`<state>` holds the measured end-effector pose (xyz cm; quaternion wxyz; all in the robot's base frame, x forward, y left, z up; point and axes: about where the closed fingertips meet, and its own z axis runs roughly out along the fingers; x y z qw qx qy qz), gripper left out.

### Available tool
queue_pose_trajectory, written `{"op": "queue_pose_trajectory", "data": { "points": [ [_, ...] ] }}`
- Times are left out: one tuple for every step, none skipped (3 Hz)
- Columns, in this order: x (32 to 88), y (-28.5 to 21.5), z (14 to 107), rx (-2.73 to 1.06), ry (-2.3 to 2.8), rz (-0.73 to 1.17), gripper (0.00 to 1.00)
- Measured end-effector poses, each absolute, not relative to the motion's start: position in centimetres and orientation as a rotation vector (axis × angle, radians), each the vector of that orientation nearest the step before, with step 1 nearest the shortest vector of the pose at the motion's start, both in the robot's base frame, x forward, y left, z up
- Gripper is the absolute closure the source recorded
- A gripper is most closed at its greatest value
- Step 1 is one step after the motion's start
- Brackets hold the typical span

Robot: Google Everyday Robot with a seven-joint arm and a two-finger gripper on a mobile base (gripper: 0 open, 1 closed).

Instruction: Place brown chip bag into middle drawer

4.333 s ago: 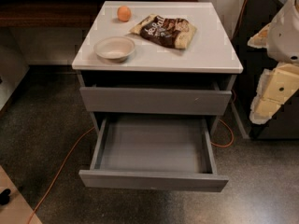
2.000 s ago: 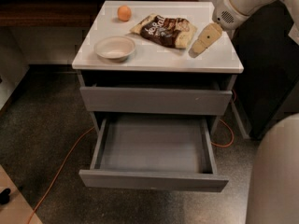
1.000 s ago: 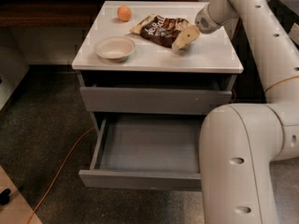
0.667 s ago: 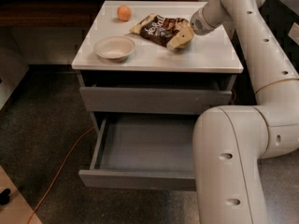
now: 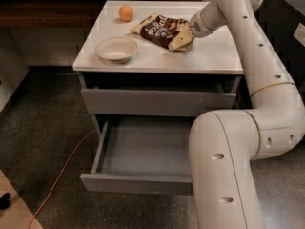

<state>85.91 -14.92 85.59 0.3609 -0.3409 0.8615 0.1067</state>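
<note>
The pincer [image 5: 181, 39] has swung from the view's 3 o'clock edge in over the bench [image 5: 209, 56] and now sits at the brown chip bag's [image 5: 159, 28] 3 o'clock end. Its arm [image 5: 228, 175] now hides the middle drawer's [image 5: 143, 151] 3 o'clock part.

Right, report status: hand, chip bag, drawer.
Hand at one end of brown chip bag, on cabinet top. Middle drawer open below. White bowl apart, not in the way.
</note>
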Motion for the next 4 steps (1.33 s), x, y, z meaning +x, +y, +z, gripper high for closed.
{"op": "queue_pose_trajectory", "data": {
  "points": [
    [85.9, -15.2, 85.8, -0.876, 2.229, 0.254, 0.45],
    [85.4, -16.6, 89.1, -0.833, 2.193, 0.235, 0.76],
    [84.8, -17.9, 92.2, -0.794, 2.150, 0.221, 0.98],
    [82.7, -21.8, 97.8, -0.741, 2.082, 0.167, 1.00]
  ]
}}
